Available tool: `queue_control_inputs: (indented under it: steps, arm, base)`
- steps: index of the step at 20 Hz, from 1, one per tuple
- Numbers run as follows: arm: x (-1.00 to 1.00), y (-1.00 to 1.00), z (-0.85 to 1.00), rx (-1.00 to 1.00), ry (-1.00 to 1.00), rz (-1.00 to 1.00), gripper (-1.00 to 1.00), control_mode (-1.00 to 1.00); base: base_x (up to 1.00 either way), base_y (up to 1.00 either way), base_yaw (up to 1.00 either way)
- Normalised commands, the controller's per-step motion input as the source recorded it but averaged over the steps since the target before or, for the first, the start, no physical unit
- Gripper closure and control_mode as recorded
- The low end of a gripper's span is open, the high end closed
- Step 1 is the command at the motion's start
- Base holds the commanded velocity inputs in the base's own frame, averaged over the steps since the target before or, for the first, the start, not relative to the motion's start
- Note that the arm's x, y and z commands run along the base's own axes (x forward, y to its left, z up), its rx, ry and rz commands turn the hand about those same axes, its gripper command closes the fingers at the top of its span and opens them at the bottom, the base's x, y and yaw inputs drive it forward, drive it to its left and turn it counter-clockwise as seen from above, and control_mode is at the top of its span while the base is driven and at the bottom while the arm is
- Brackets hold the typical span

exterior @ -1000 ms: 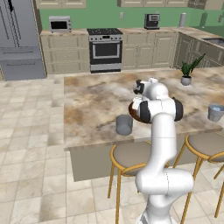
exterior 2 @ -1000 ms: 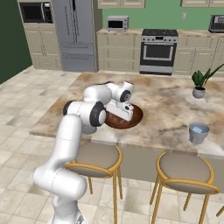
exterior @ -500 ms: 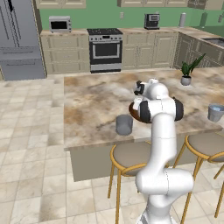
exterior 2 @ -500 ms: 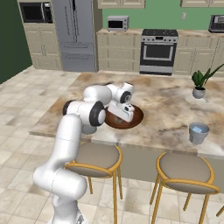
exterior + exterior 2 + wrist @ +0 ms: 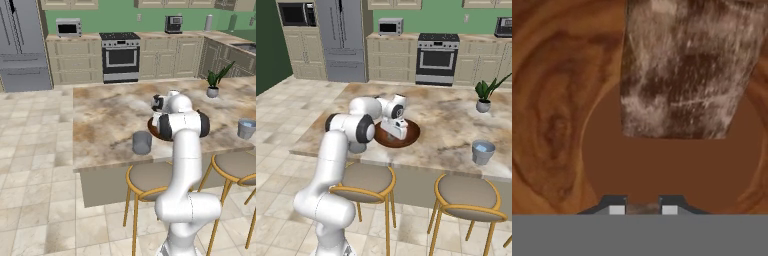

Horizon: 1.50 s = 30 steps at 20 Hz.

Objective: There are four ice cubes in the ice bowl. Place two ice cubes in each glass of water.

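Left base view: two grey-blue glasses stand on the marble island, the near-left glass [image 5: 142,142] and the far-right glass [image 5: 246,128], well apart. The reddish-brown ice bowl [image 5: 154,127] shows between them, mostly behind the arm.

Right base view: the gripper [image 5: 397,131] reaches down into the ice bowl [image 5: 410,135]; one glass [image 5: 483,152] with a pale blue water surface stands at the right, a potted plant [image 5: 484,95] farther back.

Hand view: glossy wood grain of the bowl [image 5: 557,110] lies close below. The fingertips [image 5: 616,208] stand narrowly apart with a small pale piece [image 5: 643,208] between them, possibly an ice cube; too blurred to be sure.
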Motion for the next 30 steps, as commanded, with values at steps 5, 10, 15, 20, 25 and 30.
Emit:
queue_control_inputs:
  steps: [5,10,15,20,25,30]
  arm:
    - [-0.11,-0.01,0.06,0.00,0.00,-0.23,1.00,-1.00]
    - [-0.02,-0.11,0.44,0.11,-0.01,-0.30,1.00,-1.00]
    - [-0.04,0.00,0.62,0.14,-0.10,-0.28,1.00,-1.00]
    - [-0.82,0.38,0.11,0.08,-0.31,-0.14,1.00,-1.00]
    - [-1.00,0.61,0.09,0.00,-0.33,-0.07,1.00,-1.00]
    - [-0.72,0.55,0.52,0.00,-0.25,-0.07,1.00,-1.00]
  base:
    - [0.00,0.00,0.00]
    - [0.00,0.00,0.00]
    - [0.00,0.00,0.00]
    - [0.00,0.00,0.00]
    - [0.00,0.00,0.00]
    - [0.00,0.00,0.00]
